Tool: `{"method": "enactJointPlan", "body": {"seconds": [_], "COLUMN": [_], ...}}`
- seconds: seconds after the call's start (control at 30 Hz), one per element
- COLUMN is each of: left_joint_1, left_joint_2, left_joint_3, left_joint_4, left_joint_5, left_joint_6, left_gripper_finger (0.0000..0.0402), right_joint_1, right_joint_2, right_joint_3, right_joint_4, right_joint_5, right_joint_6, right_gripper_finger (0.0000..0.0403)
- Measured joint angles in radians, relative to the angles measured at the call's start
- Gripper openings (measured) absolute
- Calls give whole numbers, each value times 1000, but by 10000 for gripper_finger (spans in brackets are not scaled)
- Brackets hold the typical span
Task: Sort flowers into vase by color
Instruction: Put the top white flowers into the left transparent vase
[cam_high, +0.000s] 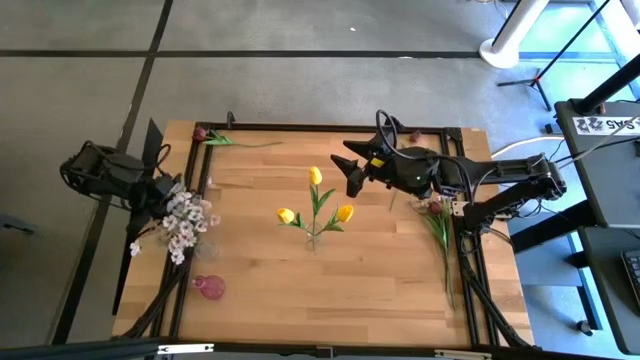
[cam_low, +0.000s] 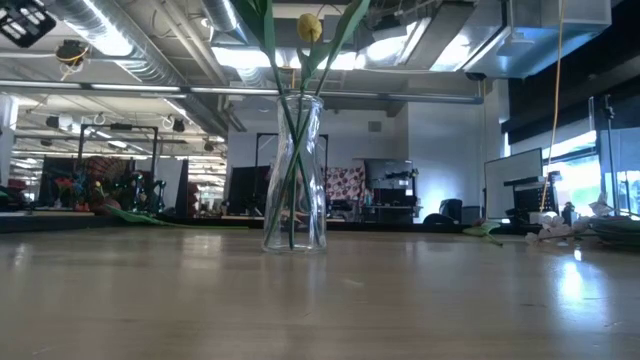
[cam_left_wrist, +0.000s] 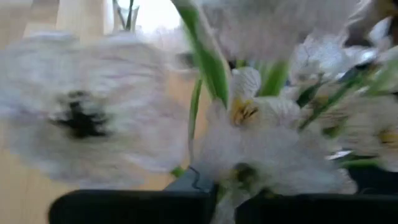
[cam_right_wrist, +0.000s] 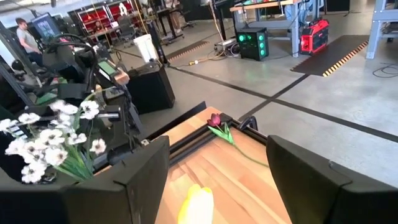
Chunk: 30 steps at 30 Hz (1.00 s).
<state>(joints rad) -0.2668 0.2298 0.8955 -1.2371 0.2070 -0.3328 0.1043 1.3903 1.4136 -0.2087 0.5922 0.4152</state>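
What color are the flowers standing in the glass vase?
Yellow: the tulips in the vase, clearest in the high view.

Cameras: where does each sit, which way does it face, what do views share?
High: overhead, straight down on table; both arms, left gripper, right gripper.
Low: at table-top height, level across to glass vase; no arm shows.
Left wrist: buried in white blossoms; its dark fingers at bottom.
Right wrist: looks across the table past open fingers at the left arm's blossoms.
Shared: yellow tulips in high, low, right wrist.
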Motion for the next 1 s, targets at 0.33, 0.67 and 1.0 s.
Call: {"method": "enactJointPlan", "body": {"seconds": [0.33, 0.67, 1.0], "left_joint_1": [0, 0, 0], "left_joint_2": [58, 228, 291], "left_joint_3": [84, 320, 397], "left_joint_4": [-72, -332, -260], "left_joint_5": [85, 53, 104], "left_joint_6": [-92, -86, -319], "left_gripper_finger": [71, 150, 146], "right_joint_1": [0, -8, -15], "right_joint_2": [0, -2, -8], "right_joint_3": [0, 0, 0], "right_joint_4": [-13, -86, -225], "right_joint_5": [-9, -11, 1], "right_joint_6": [-20, -84, -179], "right_gripper_finger": [266, 266, 266]}}
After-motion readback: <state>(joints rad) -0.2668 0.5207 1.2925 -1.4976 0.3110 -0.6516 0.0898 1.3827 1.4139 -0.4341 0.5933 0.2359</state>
